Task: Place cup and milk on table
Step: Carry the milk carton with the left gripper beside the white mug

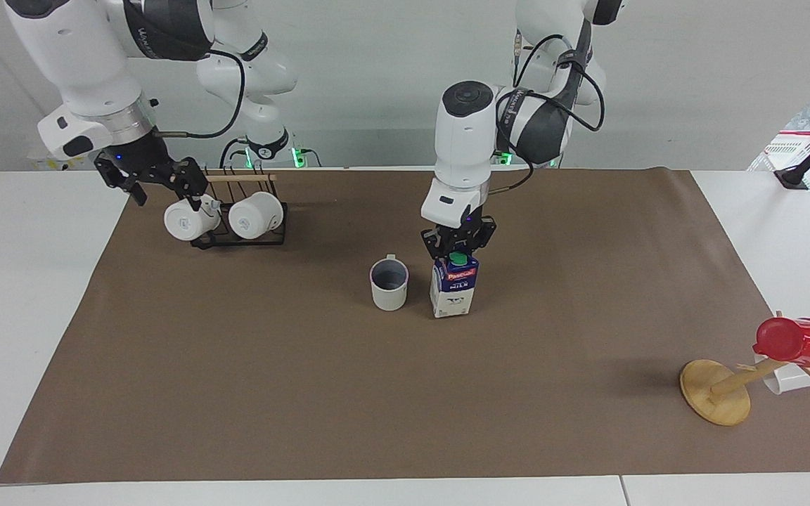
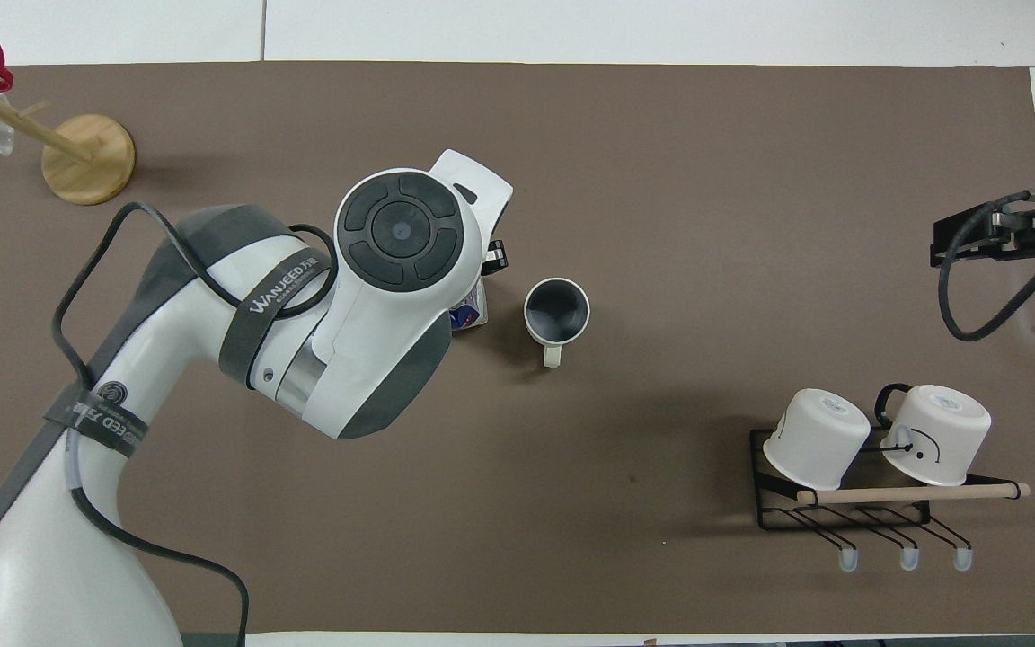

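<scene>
Left pincer (image 1: 457, 247) clenches the upright milk (image 1: 453, 289), cap up, beside the cup (image 1: 389, 284)
</scene>
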Controlling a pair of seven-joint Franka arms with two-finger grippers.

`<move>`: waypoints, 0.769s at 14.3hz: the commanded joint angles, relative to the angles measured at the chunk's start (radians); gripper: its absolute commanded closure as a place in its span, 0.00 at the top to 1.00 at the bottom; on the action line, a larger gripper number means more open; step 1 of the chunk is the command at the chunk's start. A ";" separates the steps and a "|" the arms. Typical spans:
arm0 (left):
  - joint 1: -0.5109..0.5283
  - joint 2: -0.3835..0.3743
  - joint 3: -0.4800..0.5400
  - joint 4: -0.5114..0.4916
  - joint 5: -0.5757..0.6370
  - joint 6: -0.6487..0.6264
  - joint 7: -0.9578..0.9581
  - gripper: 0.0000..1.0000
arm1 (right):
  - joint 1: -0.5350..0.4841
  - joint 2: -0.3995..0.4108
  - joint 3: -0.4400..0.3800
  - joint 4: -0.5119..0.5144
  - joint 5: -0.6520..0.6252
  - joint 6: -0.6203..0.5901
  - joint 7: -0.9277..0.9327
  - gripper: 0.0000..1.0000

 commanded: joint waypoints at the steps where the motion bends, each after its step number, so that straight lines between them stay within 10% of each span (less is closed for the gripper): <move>1: -0.027 0.015 0.014 0.008 0.026 0.034 -0.045 0.00 | -0.017 -0.027 0.009 -0.036 0.007 0.021 -0.027 1.00; 11: -0.084 0.023 0.016 -0.010 0.051 0.015 -0.114 0.00 | -0.015 -0.027 0.009 -0.039 0.007 0.023 -0.022 1.00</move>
